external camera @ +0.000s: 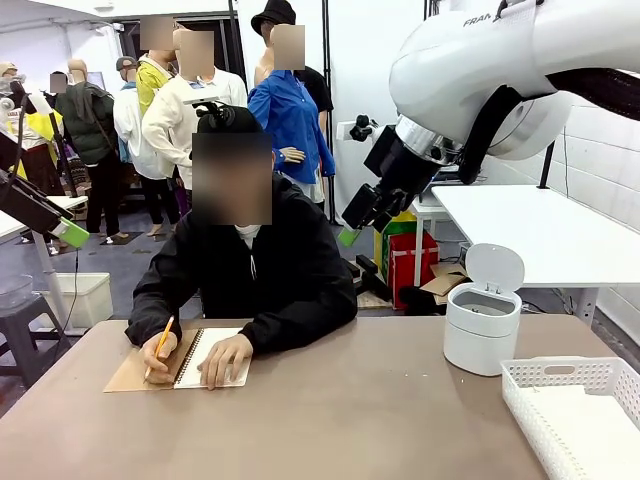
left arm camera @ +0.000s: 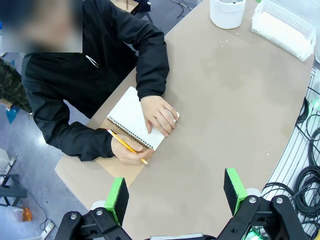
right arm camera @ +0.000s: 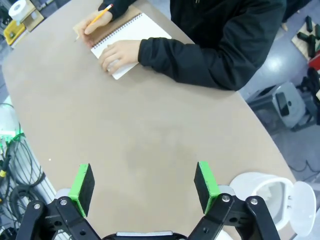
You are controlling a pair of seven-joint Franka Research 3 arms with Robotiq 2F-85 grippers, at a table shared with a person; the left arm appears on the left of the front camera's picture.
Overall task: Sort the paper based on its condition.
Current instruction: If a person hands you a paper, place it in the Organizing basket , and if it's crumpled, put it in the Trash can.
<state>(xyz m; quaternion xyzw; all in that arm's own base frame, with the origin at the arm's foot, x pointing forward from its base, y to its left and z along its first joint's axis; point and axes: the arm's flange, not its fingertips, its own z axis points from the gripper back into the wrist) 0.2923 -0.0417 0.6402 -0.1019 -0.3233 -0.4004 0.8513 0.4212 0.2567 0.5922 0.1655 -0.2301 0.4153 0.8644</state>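
Note:
No loose sheet of paper is in view. At the far left of the table a person holds a yellow pencil over an open spiral notebook and presses its white page flat with the other hand. My left gripper hangs open and empty high above the table, near the notebook, and it also juts in at the picture's left edge in the front view. My right gripper is open and empty too, raised above the table's middle.
A white round bin with its lid up stands at the right of the table. A white lattice basket sits at the near right corner; its inside looks white. Bare tabletop lies between notebook and bin.

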